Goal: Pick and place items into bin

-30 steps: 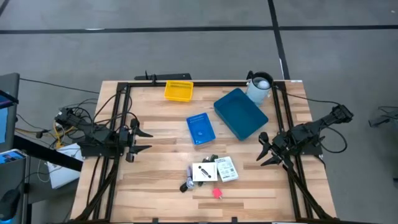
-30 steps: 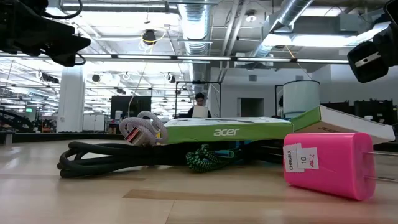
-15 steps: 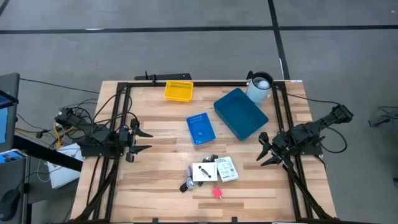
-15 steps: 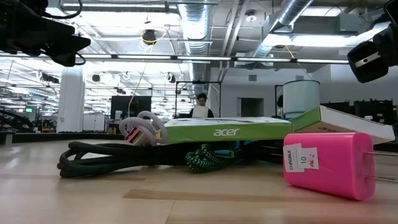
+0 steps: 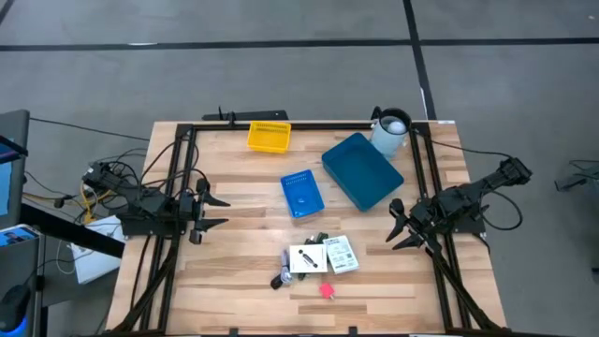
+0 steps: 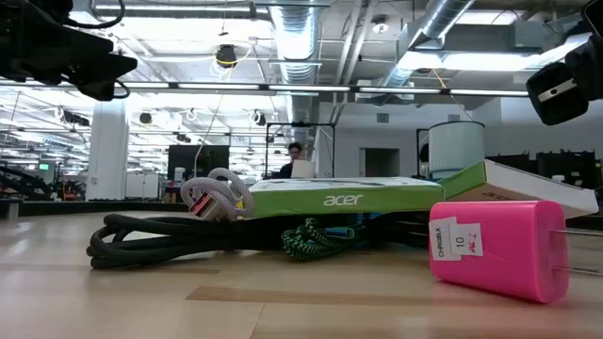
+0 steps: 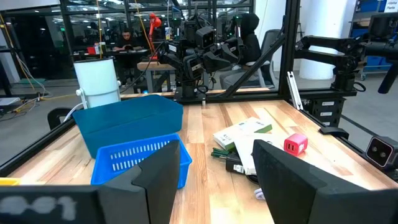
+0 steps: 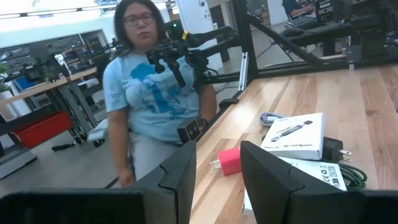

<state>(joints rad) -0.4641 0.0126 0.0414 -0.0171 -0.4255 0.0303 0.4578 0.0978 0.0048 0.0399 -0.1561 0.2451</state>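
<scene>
Your items (image 5: 314, 257) lie clustered at six o'clock on the table (image 5: 234, 281), the blue bin (image 5: 361, 170) at one o'clock. Left gripper (image 5: 213, 212) and right gripper (image 5: 397, 225) both hang spread and empty. The pink plug (image 6: 495, 247) looks rigid and light: pinch its flat sides; the cables will flop

**Both arms parked at the counter's edges**

The left gripper (image 5: 213, 212) hangs well above the table at the left side, fingers (image 7: 163, 180) spread apart and pointing toward the middle. The right gripper (image 5: 398, 227) mirrors it at the right side — its fingers (image 8: 180, 177) also apart, holding nothing — with its arm folded back beyond the edge.
</scene>
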